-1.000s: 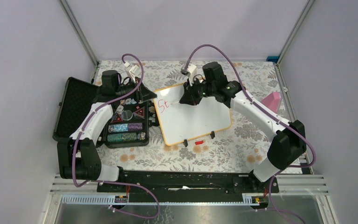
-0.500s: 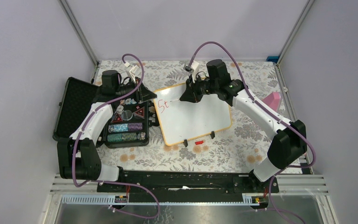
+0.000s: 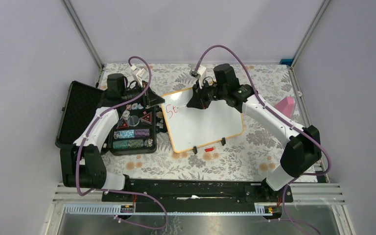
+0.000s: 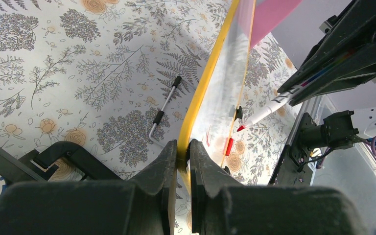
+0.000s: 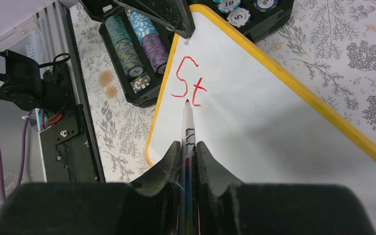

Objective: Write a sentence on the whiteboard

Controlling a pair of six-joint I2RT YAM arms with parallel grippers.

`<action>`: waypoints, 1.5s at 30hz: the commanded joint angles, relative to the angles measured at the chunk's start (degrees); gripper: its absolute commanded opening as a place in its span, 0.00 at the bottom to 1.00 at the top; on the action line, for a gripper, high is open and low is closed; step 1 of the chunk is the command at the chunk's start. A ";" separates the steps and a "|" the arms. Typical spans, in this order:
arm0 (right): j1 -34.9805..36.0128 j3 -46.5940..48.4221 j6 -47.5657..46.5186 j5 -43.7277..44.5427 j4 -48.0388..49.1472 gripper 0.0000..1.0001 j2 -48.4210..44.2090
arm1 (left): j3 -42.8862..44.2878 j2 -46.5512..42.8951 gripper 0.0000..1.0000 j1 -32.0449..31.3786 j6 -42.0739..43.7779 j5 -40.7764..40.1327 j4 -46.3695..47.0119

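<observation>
Floral bench (image 3: 254, 147); poker chip case (image 3: 78, 112) at left; my left claw (image 4: 182, 147) pinches the left edge of the whiteboard (image 3: 205, 125), mid-bench; my right claw (image 5: 188, 147) clenches the red marker (image 5: 188, 122) at "St"; a heavy stroke could twist the board loose and smear the letters.

Open black chip case (image 3: 78, 117) lies on floral cloth (image 3: 245, 156) — small red piece (image 3: 208, 148) well apart.

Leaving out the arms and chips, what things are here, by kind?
yellow-framed white whiteboard: 1
open black chip case: 1
white red-tipped marker: 1
small red cap: 1
pink object: 1
silver bent-rod whiteboard stand: 1
Total: 6
</observation>
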 commanded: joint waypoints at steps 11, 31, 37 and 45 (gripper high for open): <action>0.43 1.69 -0.95 4.25 2.21 0.00 1.94 | 0.86 0.85 0.00 -1.50 2.73 -0.82 -1.95; 0.50 2.70 -0.81 4.26 2.22 0.00 2.23 | 0.67 0.77 0.00 -1.50 2.75 -0.83 -1.95; 0.50 3.07 -0.37 3.79 2.11 0.00 1.96 | 0.76 0.90 0.00 -1.50 2.75 -0.92 -1.95; 0.50 3.19 -0.65 4.15 2.20 0.00 2.40 | 0.73 0.76 0.00 -1.59 2.75 -1.01 -2.01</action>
